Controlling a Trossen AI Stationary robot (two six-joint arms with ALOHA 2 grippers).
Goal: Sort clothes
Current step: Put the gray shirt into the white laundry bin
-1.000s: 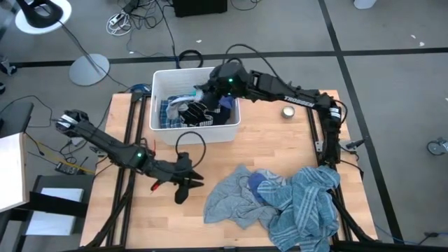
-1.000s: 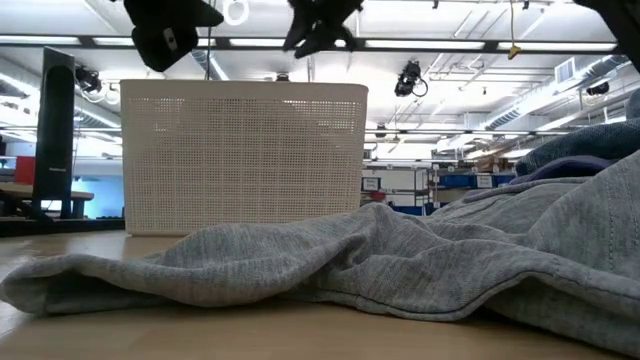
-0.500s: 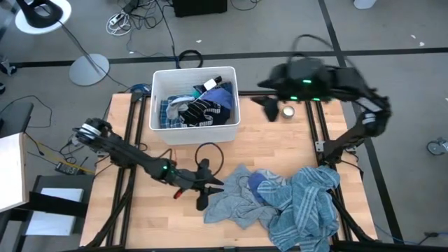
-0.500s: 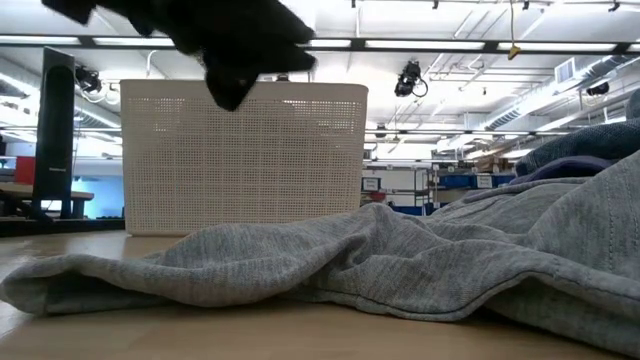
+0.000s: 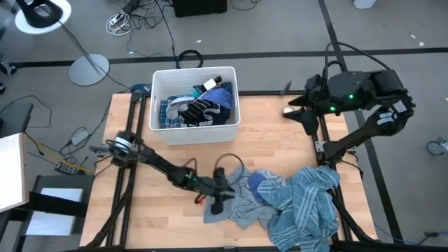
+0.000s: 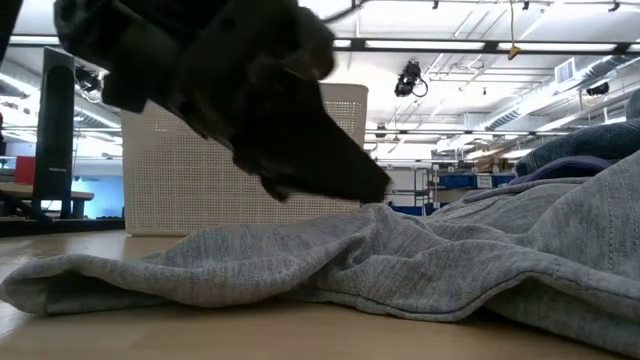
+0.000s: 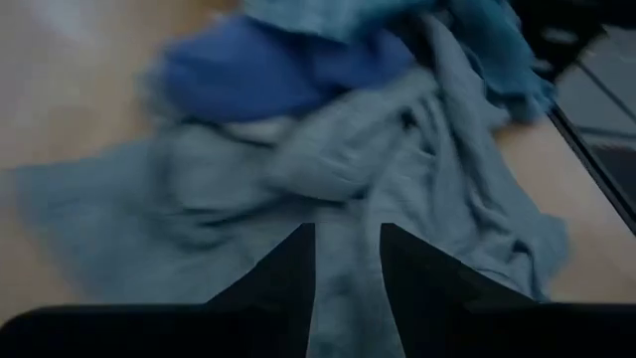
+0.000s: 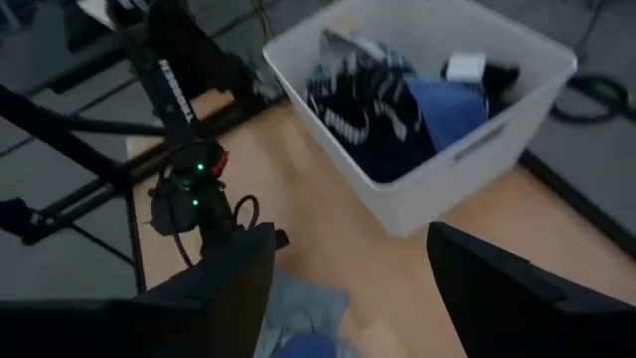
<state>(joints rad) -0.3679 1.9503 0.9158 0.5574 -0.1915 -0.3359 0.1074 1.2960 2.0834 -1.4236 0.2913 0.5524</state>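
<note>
A pile of clothes lies on the table's near right: a grey garment (image 5: 234, 203) at its left, a blue piece (image 5: 256, 183) on it, and a turquoise striped shirt (image 5: 308, 203) at its right. My left gripper (image 5: 218, 203) is open, low over the grey garment's left part (image 7: 328, 169), its fingers pointing toward the pile. Whether it touches the cloth, I cannot tell. My right gripper (image 5: 306, 120) is open and empty, high over the table's far right. The white bin (image 5: 159, 128) holds plaid, black-striped (image 8: 378, 119) and blue pieces.
The bin stands at the table's far middle, with bare wood between it and the pile. A small round silver thing (image 5: 288, 110) sits on the table under my right arm. Cables and a lamp base lie on the floor beyond the far edge.
My right gripper has left the bin and swung up and toward the table's right edge, empty. My left gripper has gone toward the table's right edge, to the grey garment's left part, and has come down close to it. The clothes have kept still.
</note>
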